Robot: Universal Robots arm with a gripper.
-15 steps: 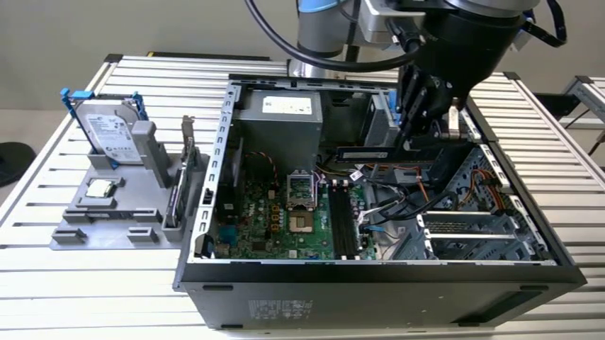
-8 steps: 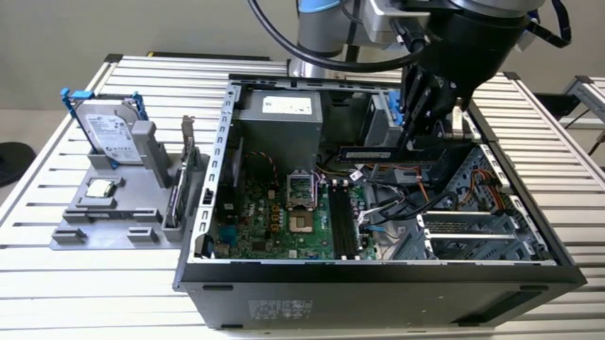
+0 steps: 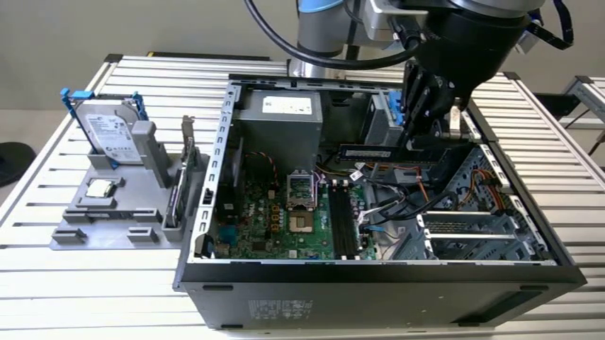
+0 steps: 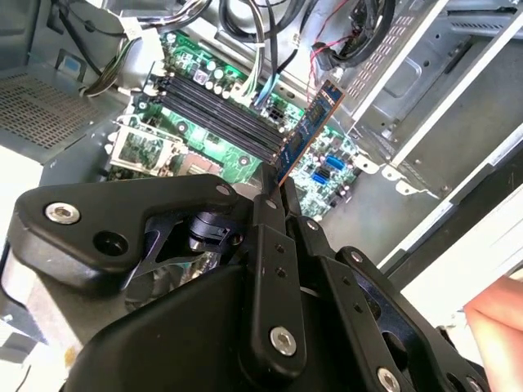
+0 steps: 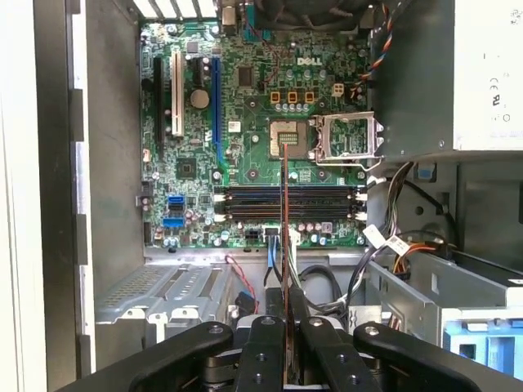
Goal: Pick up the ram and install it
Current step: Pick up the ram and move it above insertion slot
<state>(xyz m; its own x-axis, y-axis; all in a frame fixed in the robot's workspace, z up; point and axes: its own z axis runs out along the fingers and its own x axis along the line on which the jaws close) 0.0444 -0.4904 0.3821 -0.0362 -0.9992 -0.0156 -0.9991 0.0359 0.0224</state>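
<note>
Hand (image 3: 427,144) clenched on middle of ram (image 3: 376,151), stick held level over open case (image 3: 378,276). Case holds motherboard (image 5: 245,147); ram apart from slots (image 5: 327,202), not seated. In first wrist view ram (image 5: 284,245) shows edge-on between fingers (image 5: 265,343). Tray (image 3: 104,230) on bench (image 3: 95,283) beside case holds drive (image 3: 106,131) and chip (image 3: 100,188).
</note>
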